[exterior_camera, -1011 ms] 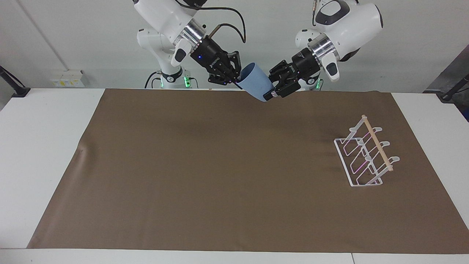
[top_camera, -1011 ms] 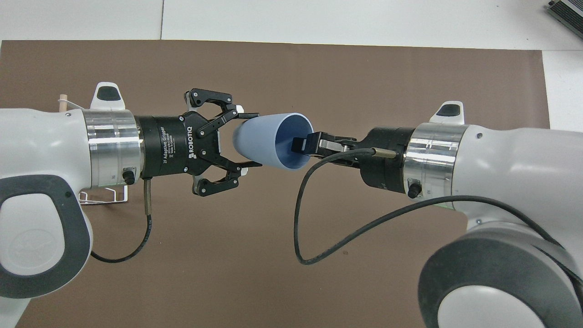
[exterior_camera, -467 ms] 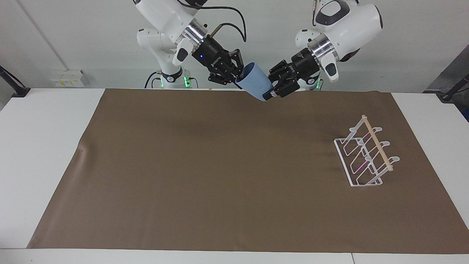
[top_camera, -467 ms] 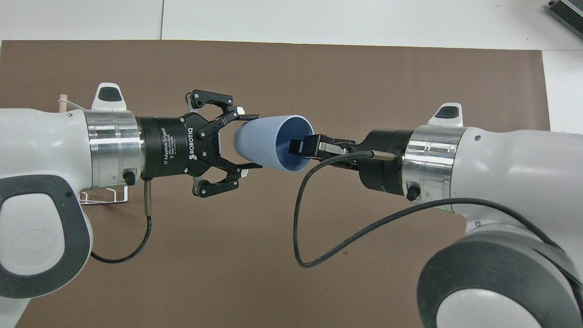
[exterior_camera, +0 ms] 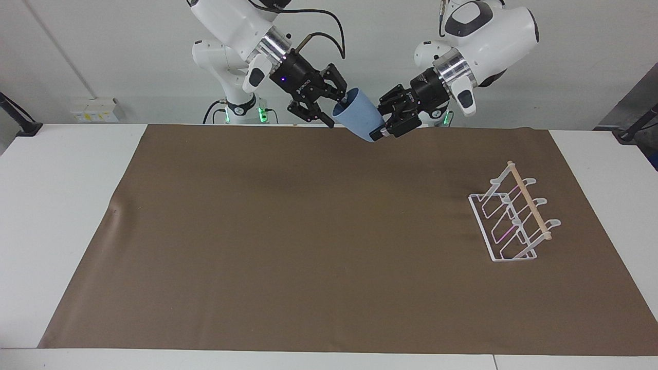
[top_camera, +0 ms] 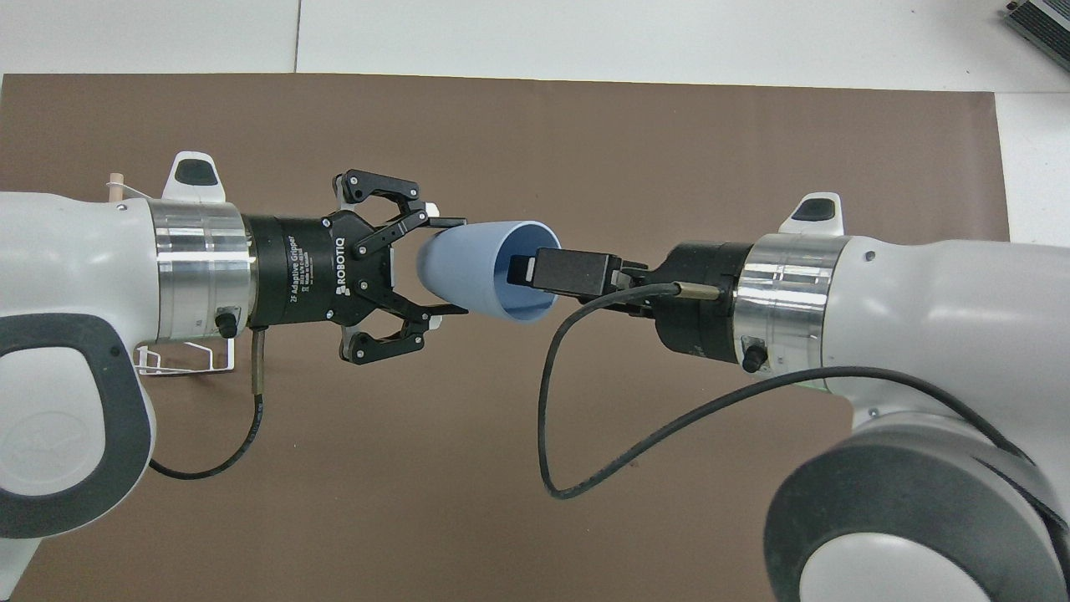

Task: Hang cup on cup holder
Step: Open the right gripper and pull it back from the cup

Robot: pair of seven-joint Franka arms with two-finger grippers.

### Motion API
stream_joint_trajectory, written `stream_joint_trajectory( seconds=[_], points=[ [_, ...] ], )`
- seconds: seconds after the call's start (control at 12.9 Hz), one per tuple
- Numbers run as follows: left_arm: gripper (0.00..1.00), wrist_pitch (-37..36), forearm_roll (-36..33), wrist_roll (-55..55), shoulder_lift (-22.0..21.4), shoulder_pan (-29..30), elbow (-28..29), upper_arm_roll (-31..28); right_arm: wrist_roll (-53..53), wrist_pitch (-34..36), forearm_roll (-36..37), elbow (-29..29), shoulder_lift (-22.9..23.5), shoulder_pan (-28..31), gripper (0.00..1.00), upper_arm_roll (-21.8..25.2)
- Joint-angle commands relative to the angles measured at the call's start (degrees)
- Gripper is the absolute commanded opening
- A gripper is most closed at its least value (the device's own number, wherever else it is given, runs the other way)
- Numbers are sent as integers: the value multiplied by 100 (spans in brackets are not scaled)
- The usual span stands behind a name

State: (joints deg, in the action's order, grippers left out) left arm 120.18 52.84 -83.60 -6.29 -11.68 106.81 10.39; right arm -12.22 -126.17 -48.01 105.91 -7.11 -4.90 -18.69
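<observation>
table [exterior_camera: 61, 216] white | mat [exterior_camera: 308, 246] brown – flat | wall [exterior_camera: 103, 46] pale

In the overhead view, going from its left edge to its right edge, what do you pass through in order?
cup holder → left gripper → cup → right gripper, one tip inside the cup's mouth.

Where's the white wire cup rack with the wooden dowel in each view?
Facing view: white wire cup rack with wooden dowel stands on the brown mat, toward the left arm's end.
Overhead view: mostly hidden under the left arm; a wire corner shows.
Shared landmark: the brown mat.
</observation>
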Motion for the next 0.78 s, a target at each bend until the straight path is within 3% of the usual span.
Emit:
stream_joint_trajectory(
  seconds=[0.0,0.23,0.54,0.7],
  points=[
    [0,-380,-447,72,-4,245,-81,-2,-53,-4,-42,61,-80,33,100,32],
    [0,-505,-1054,81,-4,386,-99,7,87,-39,28,43,-45,42,100,85],
    [0,-715,-2967,72,58,386,-240,7,1096,22,370,-79,69,42,100,471],
    [0,-637,-3838,98,58,386,-222,7,1519,144,887,-281,174,42,100,655]
  ],
)
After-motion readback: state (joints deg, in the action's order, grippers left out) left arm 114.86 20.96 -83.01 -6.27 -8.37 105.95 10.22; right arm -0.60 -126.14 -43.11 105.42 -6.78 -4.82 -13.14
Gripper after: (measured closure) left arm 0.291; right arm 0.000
